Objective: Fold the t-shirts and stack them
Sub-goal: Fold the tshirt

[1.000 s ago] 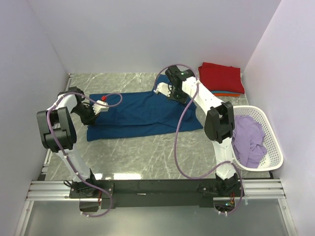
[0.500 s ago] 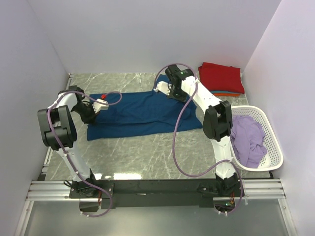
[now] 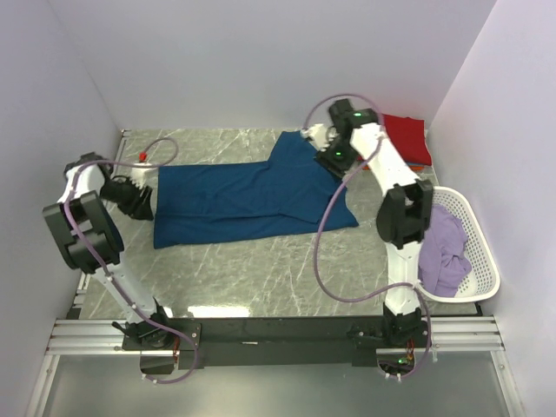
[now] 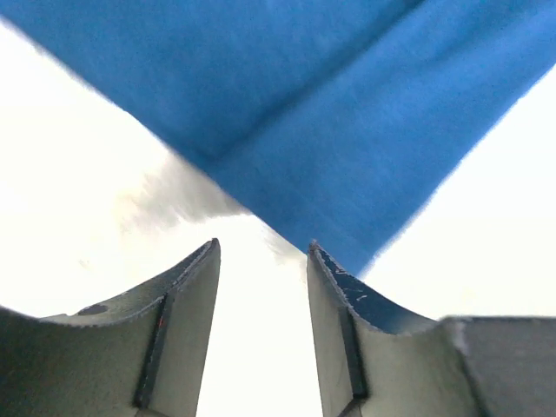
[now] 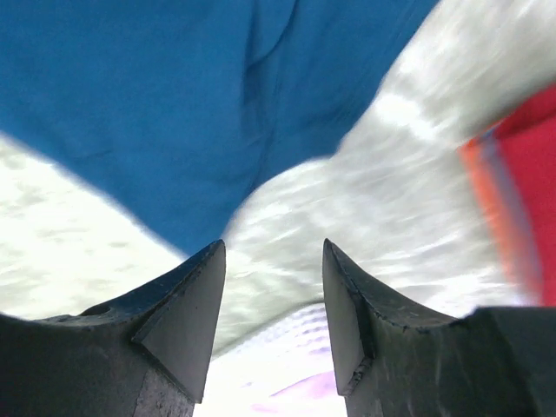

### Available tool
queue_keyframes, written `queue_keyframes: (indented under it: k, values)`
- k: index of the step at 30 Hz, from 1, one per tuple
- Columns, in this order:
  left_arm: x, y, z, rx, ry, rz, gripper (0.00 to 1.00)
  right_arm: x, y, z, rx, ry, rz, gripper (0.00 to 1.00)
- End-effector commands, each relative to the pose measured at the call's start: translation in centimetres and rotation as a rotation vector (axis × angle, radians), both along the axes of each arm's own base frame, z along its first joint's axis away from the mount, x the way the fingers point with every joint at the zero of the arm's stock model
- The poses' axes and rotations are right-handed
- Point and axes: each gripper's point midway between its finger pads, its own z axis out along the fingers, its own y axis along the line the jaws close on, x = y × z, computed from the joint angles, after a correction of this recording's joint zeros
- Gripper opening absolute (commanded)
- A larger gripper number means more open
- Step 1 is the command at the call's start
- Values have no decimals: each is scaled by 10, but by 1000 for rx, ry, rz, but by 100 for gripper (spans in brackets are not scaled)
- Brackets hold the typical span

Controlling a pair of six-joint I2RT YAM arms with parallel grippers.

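A blue t-shirt (image 3: 252, 195) lies spread flat across the middle of the marble table, one sleeve pointing toward the back. My left gripper (image 3: 139, 200) hovers just off the shirt's left edge; in the left wrist view the gripper (image 4: 263, 252) is open and empty, with the blue cloth (image 4: 347, 130) ahead of the fingers. My right gripper (image 3: 333, 156) hangs above the shirt's far right corner. It stands open (image 5: 274, 252) with bare table between the fingers and the blue shirt (image 5: 174, 104) to their left. A folded red shirt (image 3: 408, 139) rests at the back right on an orange one.
A white basket (image 3: 482, 252) holding a purple shirt (image 3: 439, 248) stands at the right edge. White walls close in the table on the left, back and right. The red and orange stack (image 5: 521, 174) is right of the right fingers.
Both grippers have come off the blue shirt. The left arm swung left, off the cloth's edge. The right arm moved right and back toward the red stack. The shirt now lies flatter.
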Motion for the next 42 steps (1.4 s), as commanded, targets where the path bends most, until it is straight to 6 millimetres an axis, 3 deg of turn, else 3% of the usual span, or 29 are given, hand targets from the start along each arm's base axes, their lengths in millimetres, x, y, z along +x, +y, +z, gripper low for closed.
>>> queue_keyframes:
  k: [1, 5, 8, 15, 23, 33, 42]
  values:
    - [-28, -14, 19, -157, 68, 169, 50, -50, -6, 21, 238, 161, -197, 55]
    - [-55, -18, 2, -254, 181, 348, 53, -64, -15, 13, 400, 281, -370, 55]
    - [-63, -16, -9, -281, 210, 435, 53, -66, -25, 0, 459, 340, -490, 55]
    - [-73, -17, -32, -281, 275, 521, 54, -68, -45, -38, 443, 378, -601, 56]
    - [-64, -19, -40, -336, 312, 555, 56, -68, -48, -71, 412, 417, -633, 57]
    - [-46, -16, -40, -388, 322, 588, 58, -64, -39, -81, 438, 489, -640, 57]
    - [-46, -18, -41, -403, 329, 588, 48, -71, -33, -81, 462, 535, -645, 54]
